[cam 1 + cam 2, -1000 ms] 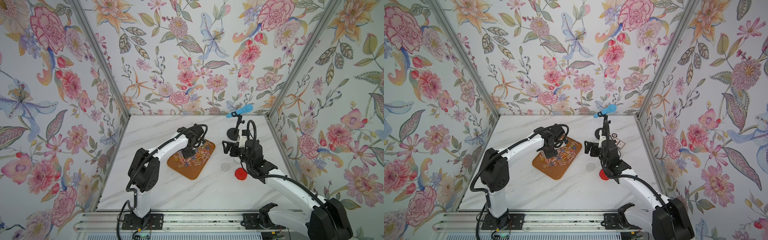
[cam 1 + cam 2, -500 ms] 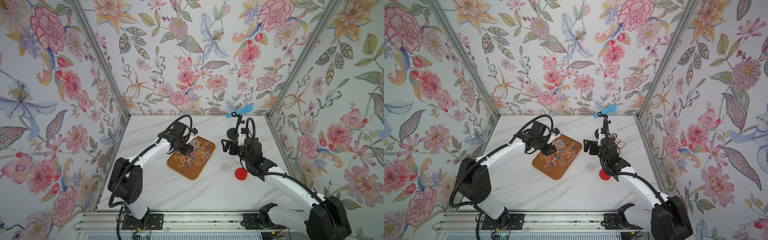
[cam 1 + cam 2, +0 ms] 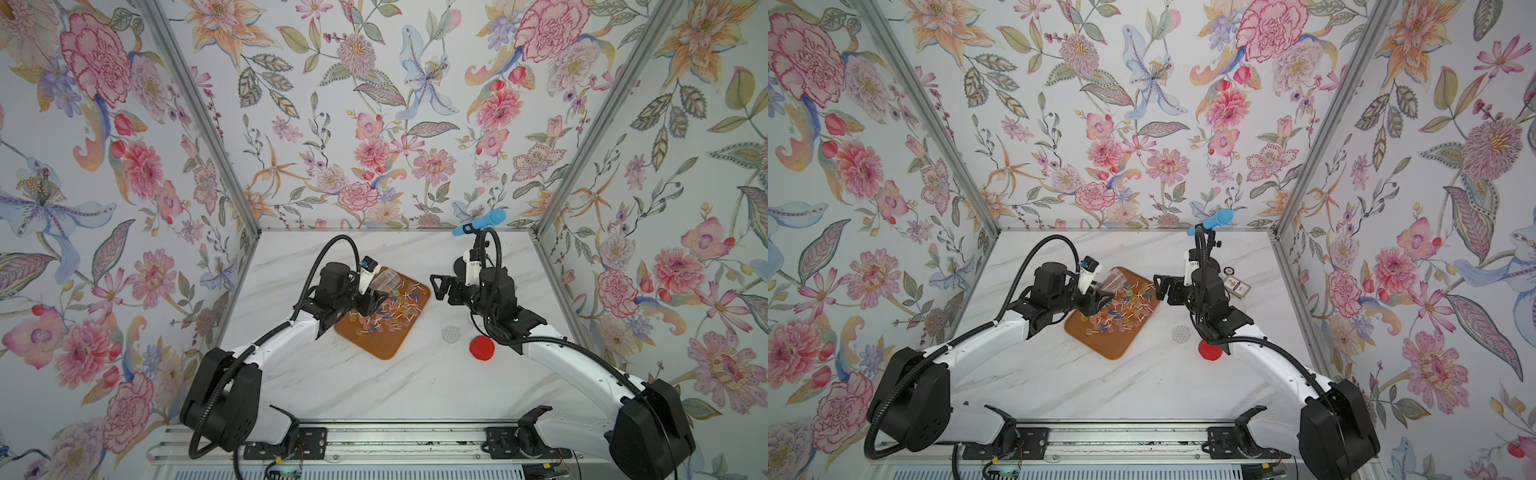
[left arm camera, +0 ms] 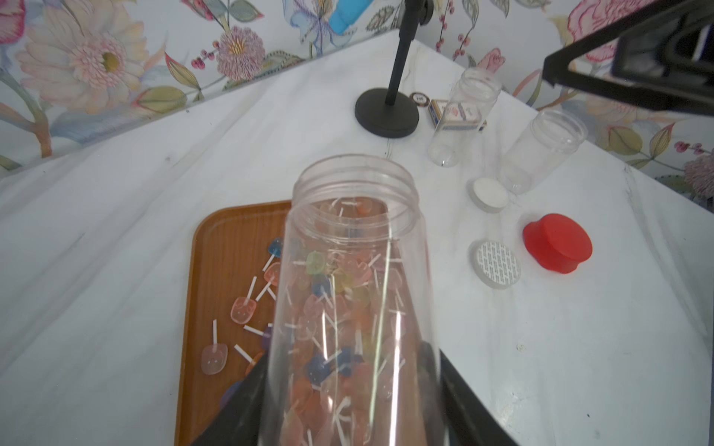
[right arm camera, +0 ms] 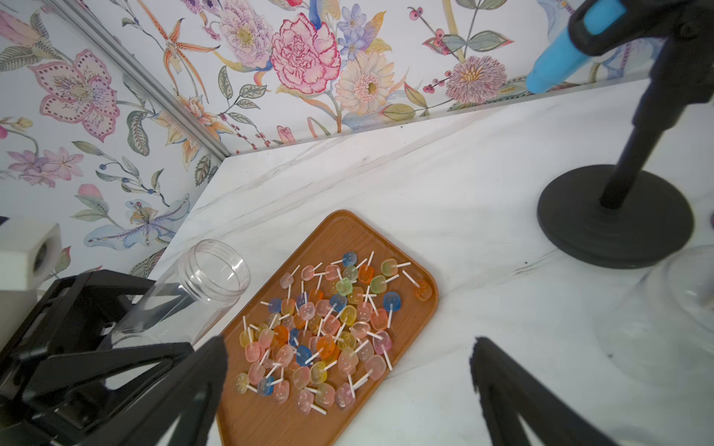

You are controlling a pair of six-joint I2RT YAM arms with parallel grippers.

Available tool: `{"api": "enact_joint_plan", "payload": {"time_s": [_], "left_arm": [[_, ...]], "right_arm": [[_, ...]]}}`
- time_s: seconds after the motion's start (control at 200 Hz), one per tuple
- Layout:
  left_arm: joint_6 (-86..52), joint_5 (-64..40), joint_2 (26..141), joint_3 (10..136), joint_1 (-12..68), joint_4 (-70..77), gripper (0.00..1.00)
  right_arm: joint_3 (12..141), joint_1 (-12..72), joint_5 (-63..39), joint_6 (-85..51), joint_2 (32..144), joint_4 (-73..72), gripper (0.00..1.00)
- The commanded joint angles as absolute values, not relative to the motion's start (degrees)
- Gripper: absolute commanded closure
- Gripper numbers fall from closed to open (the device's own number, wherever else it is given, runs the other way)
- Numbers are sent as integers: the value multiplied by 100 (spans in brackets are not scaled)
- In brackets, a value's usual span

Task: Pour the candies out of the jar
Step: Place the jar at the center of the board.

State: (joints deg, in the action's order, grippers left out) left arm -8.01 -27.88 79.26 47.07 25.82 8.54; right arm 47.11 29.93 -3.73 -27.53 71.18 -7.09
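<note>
My left gripper (image 3: 368, 300) (image 3: 1096, 298) (image 4: 345, 370) is shut on the lower body of the clear plastic jar (image 3: 384, 279) (image 3: 1115, 279) (image 4: 351, 270) (image 5: 193, 297). The jar hangs tilted over the tray's left edge, its open mouth raised. No candies show inside it in the right wrist view. The candies (image 3: 388, 309) (image 3: 1121, 309) (image 5: 324, 328) (image 4: 243, 309) lie heaped on the brown tray (image 3: 382, 347) (image 3: 1106, 347) (image 5: 270, 421) (image 4: 228, 239). My right gripper (image 3: 440, 286) (image 3: 1163, 286) (image 5: 347, 341) hovers open beside the tray's right corner, holding nothing.
A red lid (image 3: 482, 347) (image 4: 558, 243) and a perforated white disc (image 3: 450, 333) (image 4: 494, 262) lie right of the tray. A microphone stand (image 4: 386, 112) (image 5: 614, 220), two empty clear jars (image 4: 463, 116) (image 4: 541, 150), a white cap (image 4: 488, 195) and a card box (image 3: 1236, 286) occupy the far right.
My left gripper has risen a little over the tray, and the jar has turned from mouth-down to mouth-up. The right arm has barely moved.
</note>
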Motion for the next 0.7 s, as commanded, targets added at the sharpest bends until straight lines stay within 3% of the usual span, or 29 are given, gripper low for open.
{"api": "enact_joint_plan", "payload": {"time_s": [0.0,0.295,0.696], "left_arm": [[-1254,-2900,7461,4224,2558,2274,100],[-1347,-3695,6645,3492,2558,3275,100],[-1439,-4358,6700,3216,2566,3866,100]], "right_arm": [[5107,2991,-1407,-2914,7324,-736,0],[6632,3124,-3681,-2771,7857,732,0],[6840,3577,-3856,-3035,7934,678,1]]}}
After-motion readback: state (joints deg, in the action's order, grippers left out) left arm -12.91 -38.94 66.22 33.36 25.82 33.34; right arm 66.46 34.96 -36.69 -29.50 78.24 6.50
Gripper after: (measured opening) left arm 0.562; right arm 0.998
